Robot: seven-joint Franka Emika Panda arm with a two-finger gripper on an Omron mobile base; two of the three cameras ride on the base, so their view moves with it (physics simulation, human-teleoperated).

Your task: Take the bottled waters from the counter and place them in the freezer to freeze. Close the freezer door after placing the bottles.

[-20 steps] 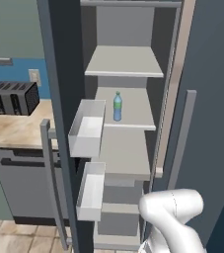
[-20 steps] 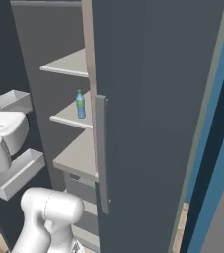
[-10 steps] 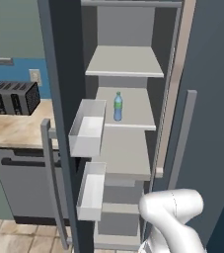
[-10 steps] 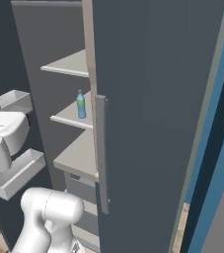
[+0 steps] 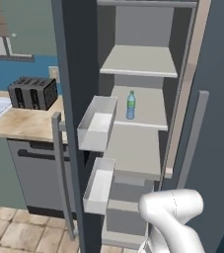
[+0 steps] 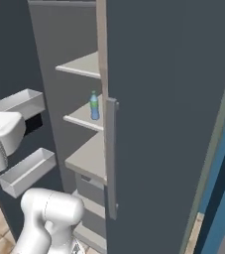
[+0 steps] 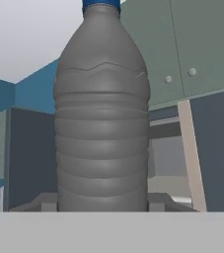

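in the hand view the gripper point(image 7: 102, 210) was pinching the smoky grey bottle point(image 7: 102, 113) at its base, the ribbed body rising toward twelve o'clock with a blue cap at the top edge. behind it, toward two o'clock, hung a grey-green wall cabinet point(image 7: 202, 44) with small round knobs.

in the left base view the freezer point(image 5: 138, 123) stood open, the clear blue bottle point(image 5: 131, 105) upright on its middle shelf. at nine o'clock from that bottle the freezer door point(image 5: 76, 89) was swung out, its white inner bins point(image 5: 97, 123) facing the shelves and its long handle point(image 5: 60, 168) at about seven o'clock. at ten o'clock from the door lay the counter point(image 5: 19, 123) with a dark toaster point(image 5: 33, 93) on it.

in the right base view the blue bottle point(image 6: 94, 106) showed on the same shelf, just at nine o'clock of the plain door point(image 6: 168, 124).
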